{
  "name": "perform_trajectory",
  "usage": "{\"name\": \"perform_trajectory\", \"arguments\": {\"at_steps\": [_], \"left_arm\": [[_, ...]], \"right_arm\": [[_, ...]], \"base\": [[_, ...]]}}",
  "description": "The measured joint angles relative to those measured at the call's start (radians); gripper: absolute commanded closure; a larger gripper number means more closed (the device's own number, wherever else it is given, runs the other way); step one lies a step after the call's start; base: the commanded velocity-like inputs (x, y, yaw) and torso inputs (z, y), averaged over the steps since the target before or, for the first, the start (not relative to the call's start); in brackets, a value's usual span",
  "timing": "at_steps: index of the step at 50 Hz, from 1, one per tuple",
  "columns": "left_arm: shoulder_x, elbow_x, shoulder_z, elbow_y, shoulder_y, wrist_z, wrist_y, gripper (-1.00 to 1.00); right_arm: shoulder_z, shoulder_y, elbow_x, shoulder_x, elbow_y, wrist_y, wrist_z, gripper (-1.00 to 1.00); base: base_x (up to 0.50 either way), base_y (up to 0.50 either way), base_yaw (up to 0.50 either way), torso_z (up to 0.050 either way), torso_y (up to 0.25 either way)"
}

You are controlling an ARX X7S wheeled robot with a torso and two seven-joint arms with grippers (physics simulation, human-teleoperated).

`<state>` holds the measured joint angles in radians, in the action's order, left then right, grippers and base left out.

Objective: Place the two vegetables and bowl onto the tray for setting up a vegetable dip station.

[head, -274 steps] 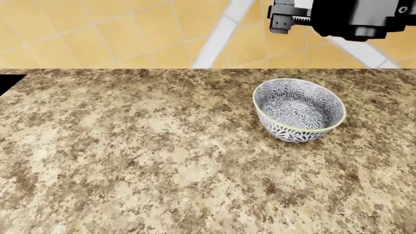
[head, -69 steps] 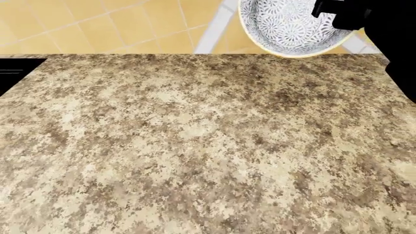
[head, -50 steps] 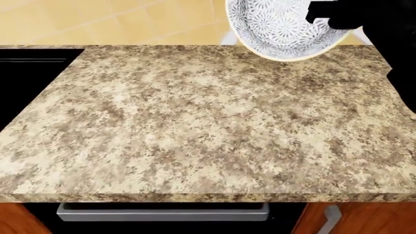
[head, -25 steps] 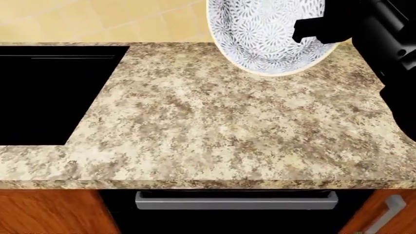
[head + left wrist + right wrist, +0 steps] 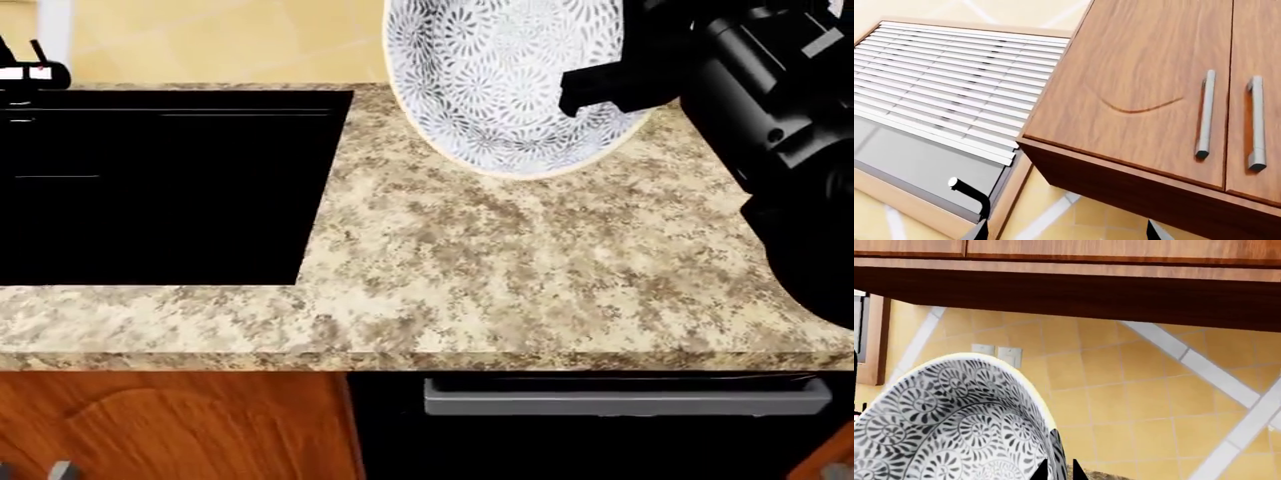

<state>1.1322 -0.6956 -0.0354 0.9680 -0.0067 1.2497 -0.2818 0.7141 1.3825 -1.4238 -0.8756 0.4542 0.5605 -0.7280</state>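
Since half a second ago your view has swung left, exposing more of the black sink (image 5: 160,190) beside the speckled granite counter (image 5: 534,280). Your right gripper (image 5: 587,95) pinches the rim of the round floral bowl (image 5: 501,80), lifted and tilted above the counter. Your left gripper's finger state can't be told.

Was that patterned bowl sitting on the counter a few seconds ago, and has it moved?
Yes. The bowl has left the counter: the right gripper holds it tilted above the far edge.
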Motion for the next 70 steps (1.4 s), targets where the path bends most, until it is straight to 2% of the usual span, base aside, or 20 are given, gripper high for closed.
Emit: {"name": "perform_trajectory", "arguments": {"at_steps": [10, 42, 56, 70], "left_arm": [[0.000, -0.003, -0.003, 0.002, -0.001, -0.001, 0.003, -1.00], [-0.006, -0.002, -0.009, 0.003, 0.004, -0.007, 0.006, -1.00], [-0.007, -0.004, -0.012, 0.005, 0.004, -0.007, 0.010, -1.00], [-0.008, -0.005, -0.017, 0.007, 0.009, -0.008, 0.011, -1.00]], "right_arm": [[0.010, 0.004, 0.010, 0.011, 0.009, 0.008, 0.007, 1.00], [0.060, 0.009, 0.100, 0.052, 0.030, 0.034, 0.012, 1.00], [0.030, -0.023, 0.147, 0.050, 0.049, -0.040, 0.017, 1.00], [0.034, -0.026, 0.216, 0.046, 0.065, -0.041, -0.021, 1.00]], "base": [[-0.29, 0.50, 0.00, 0.000, 0.000], [0.00, 0.50, 0.00, 0.000, 0.000], [0.00, 0.02, 0.00, 0.001, 0.000], [0.00, 0.49, 0.00, 0.000, 0.001]]}}
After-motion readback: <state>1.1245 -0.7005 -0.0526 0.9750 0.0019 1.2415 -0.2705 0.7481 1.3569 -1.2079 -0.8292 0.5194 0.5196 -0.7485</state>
